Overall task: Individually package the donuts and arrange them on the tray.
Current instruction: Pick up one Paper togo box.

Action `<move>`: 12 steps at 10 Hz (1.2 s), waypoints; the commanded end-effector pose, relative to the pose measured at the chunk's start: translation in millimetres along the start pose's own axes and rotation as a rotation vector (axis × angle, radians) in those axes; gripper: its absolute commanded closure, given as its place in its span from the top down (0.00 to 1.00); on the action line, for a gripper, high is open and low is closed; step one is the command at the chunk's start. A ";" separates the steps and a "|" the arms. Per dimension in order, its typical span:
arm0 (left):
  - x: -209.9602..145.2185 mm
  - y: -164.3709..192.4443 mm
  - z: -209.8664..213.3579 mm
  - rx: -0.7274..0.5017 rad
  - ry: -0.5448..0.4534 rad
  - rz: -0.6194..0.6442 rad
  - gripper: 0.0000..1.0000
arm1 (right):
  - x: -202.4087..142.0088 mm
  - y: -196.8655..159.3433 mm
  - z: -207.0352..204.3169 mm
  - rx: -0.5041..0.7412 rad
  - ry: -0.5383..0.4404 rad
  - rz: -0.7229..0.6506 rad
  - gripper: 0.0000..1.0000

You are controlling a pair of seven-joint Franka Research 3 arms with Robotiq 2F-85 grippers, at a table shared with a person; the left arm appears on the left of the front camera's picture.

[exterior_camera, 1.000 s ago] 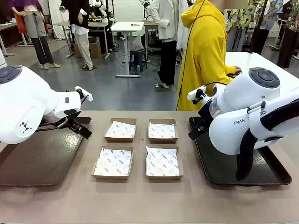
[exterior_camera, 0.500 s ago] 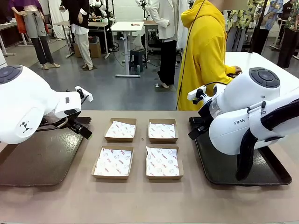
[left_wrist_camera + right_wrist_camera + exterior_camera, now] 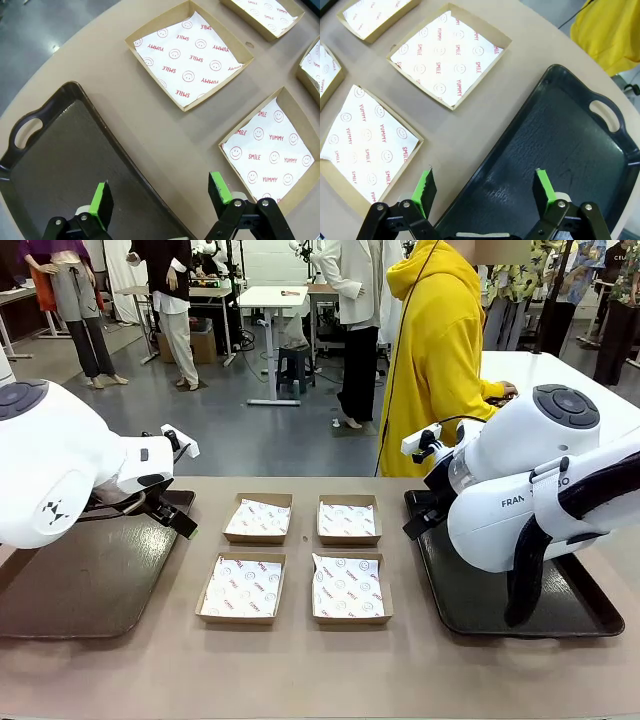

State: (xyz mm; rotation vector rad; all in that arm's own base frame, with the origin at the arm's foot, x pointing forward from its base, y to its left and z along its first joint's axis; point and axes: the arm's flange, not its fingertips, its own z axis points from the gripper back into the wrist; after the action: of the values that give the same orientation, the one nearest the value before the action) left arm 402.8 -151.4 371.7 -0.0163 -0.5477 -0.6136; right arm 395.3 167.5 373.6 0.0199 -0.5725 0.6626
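The donuts are out of view. Several square cardboard boxes [image 3: 240, 587] lined with smiley-print paper lie in the table's middle, with nothing in them. My left gripper [image 3: 160, 190] hangs open above the right rim of the dark left tray [image 3: 55, 165], beside the boxes [image 3: 190, 52]. Over the left rim of the dark right tray [image 3: 560, 145], my right gripper [image 3: 484, 183] is open too, and a lined box [image 3: 445, 55] lies just off to its side. Nothing sits between either pair of fingers.
The two trays, left [image 3: 80, 580] and right [image 3: 480, 600], flank the boxes on the tan table. A person in a yellow hoodie [image 3: 440, 350] stands at the far edge. Both bulky white arms sit over the trays.
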 end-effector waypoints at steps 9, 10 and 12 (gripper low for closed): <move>-96.5 -29.0 121.3 -0.147 0.286 -0.105 1.00 | -103.3 45.1 111.9 0.030 0.340 0.076 1.00; -107.6 -37.3 131.9 -0.206 0.319 -0.126 1.00 | -115.9 51.1 123.4 0.020 0.355 0.080 1.00; -114.3 -38.1 135.8 -0.161 0.317 -0.115 1.00 | -122.4 49.7 127.1 -0.055 0.329 0.078 1.00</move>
State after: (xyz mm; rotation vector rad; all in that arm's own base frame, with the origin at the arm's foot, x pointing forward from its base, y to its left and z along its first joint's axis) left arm 287.2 -120.4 476.0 -0.0551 -0.1412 -0.7641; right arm 286.3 145.1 476.0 -0.1345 -0.2257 0.7351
